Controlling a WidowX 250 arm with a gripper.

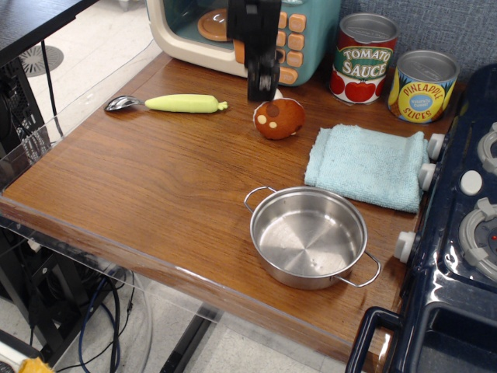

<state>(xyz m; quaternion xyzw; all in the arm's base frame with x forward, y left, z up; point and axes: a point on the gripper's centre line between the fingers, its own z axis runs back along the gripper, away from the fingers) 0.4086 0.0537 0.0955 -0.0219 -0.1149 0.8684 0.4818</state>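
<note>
A brown, rounded toy with pale spots (279, 119) lies on its side on the wooden table (155, 186), just in front of the teal toy oven (314, 31). My gripper (263, 95) hangs a little above and to the left of it, fingers pointing down, and is not touching it. Its jaws look slightly apart with nothing between them. The arm above it covers part of the oven's front.
A spoon with a yellow-green handle (182, 103) lies at the back left. A steel pot (307, 281) stands near the front edge, with a folded blue towel (365, 165) behind it. Tomato sauce (363, 61) and pineapple (422, 87) cans stand at the back right. A toy stove (466, 233) borders the right side.
</note>
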